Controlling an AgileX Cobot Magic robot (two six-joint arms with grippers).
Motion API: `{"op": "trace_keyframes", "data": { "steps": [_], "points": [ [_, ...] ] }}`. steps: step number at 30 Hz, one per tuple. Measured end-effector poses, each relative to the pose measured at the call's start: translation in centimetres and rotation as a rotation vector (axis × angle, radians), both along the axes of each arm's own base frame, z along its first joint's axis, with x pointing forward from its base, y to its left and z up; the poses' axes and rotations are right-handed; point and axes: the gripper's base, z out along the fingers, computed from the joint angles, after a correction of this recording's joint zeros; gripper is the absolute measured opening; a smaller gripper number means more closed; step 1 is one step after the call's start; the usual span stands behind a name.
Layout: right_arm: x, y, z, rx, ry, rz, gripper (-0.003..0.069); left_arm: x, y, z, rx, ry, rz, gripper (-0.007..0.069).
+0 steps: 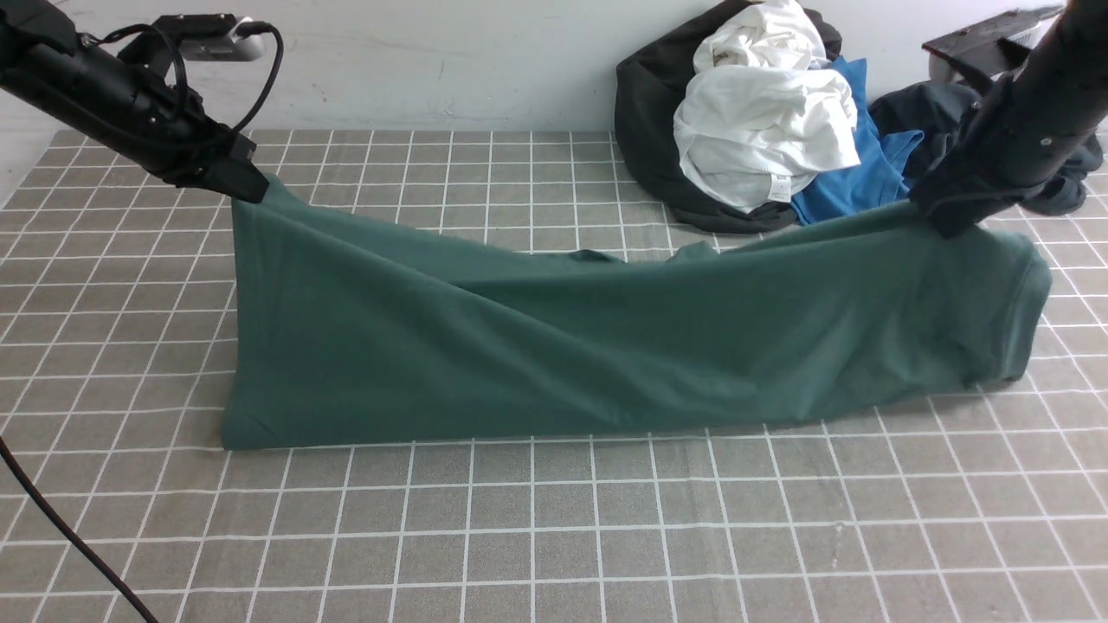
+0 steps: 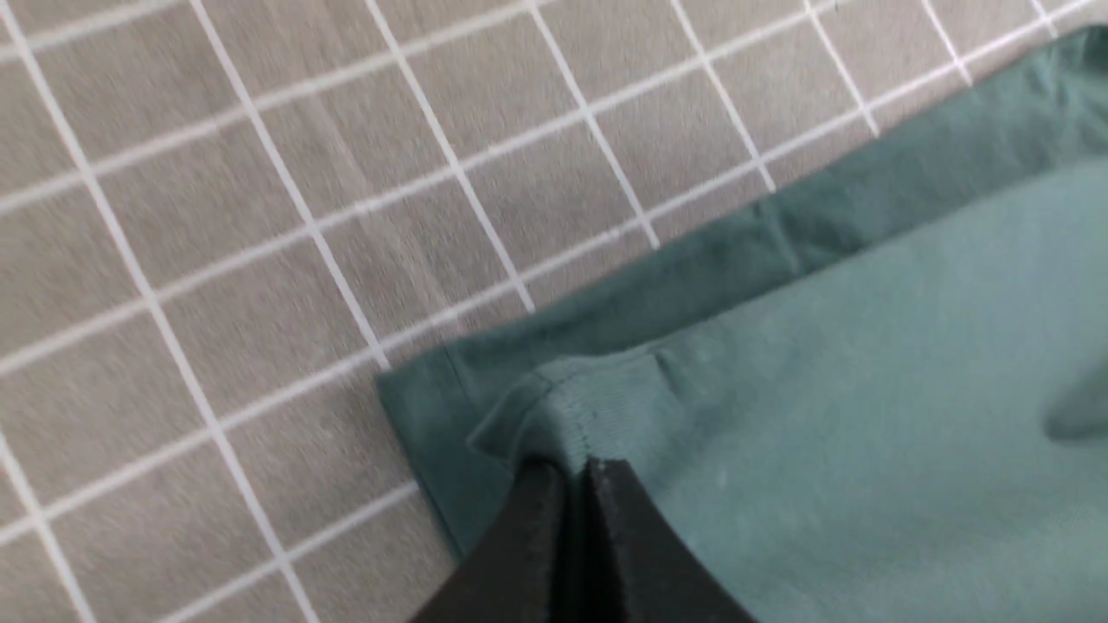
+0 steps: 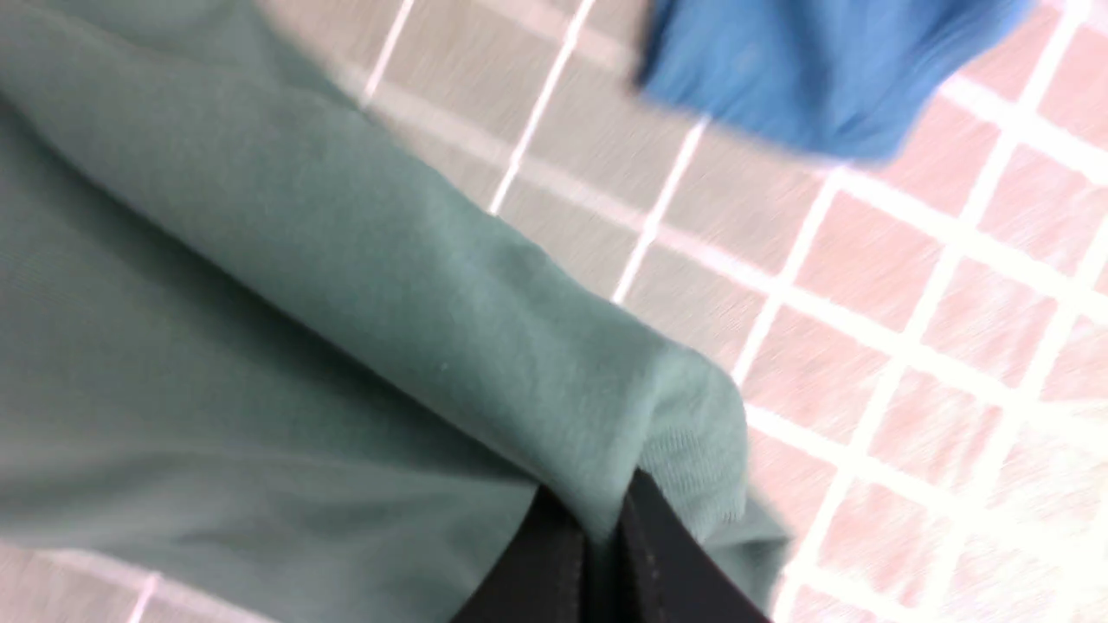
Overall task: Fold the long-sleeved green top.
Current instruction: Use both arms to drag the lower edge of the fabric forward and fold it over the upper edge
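Left claw (image 1: 251, 186), right claw (image 1: 939, 221) pinching knit top (image 1: 554, 346)

L arm (image 1: 95, 86), R arm (image 1: 1039, 112) up, jaws clamped

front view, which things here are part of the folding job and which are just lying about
Part of the job:
green long-sleeved top, lifted at both ends
left end effector, shut on it
right end effector, shut on it

Just lying about, piled at the back right:
white garment
blue garment
black garment
dark navy garment
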Motion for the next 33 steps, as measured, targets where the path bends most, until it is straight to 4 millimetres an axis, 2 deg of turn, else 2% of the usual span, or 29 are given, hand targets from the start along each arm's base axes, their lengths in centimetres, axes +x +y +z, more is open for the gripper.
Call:
{"op": "trace_keyframes", "data": {
  "steps": [3,5,10,13,17,20,22,25,28,30,33],
  "points": [
    [1.2,-0.8,-0.9,-0.004,0.001,-0.017,0.0004,0.3,0.1,0.4,0.006,-0.033,0.015,0.0003],
    [1.9,-1.0,-2.8,-0.008,0.04,-0.02,0.0004,0.4,0.2,0.4,0.013,-0.04,0.021,0.0003],
    [2.9,-1.3,-5.8,-0.012,0.064,-0.034,0.0026,0.7,0.3,-0.4,0.019,-0.035,0.029,0.0003],
    [3.4,-1.4,-6.5,-0.006,0.047,-0.061,0.0094,0.9,0.5,-1.4,0.033,-0.021,0.033,0.0003],
    [3.5,-2.3,-6.3,-0.023,0.032,-0.126,0.0273,1.1,0.6,-2.2,0.042,-0.013,0.038,0.0024],
    [3.4,-3.1,-5.8,-0.053,0.028,-0.182,0.0402,1.2,0.7,-2.4,0.051,-0.016,0.042,0.007],
    [3.0,-3.8,-5.3,-0.088,0.049,-0.226,0.0496,1.3,0.8,-2.4,0.059,-0.022,0.047,0.013],
    [2.7,-4.9,-4.4,-0.094,0.044,-0.276,0.0579,1.3,0.9,-2.4,0.066,-0.028,0.052,0.0234],
    [2.3,-5.7,-4.6,-0.032,0.065,-0.321,0.0601,1.2,1.1,-2.2,0.067,-0.027,0.054,0.0347],
    [2.0,-5.9,-5.3,0.002,0.091,-0.333,0.0601,0.9,1.2,-1.8,0.058,-0.012,0.043,0.0397],
    [1.6,-5.8,-7.5,0.019,0.161,-0.34,0.0597,0.0,0.9,-0.4,0.033,0.01,0.011,0.0426]
  ]
}}
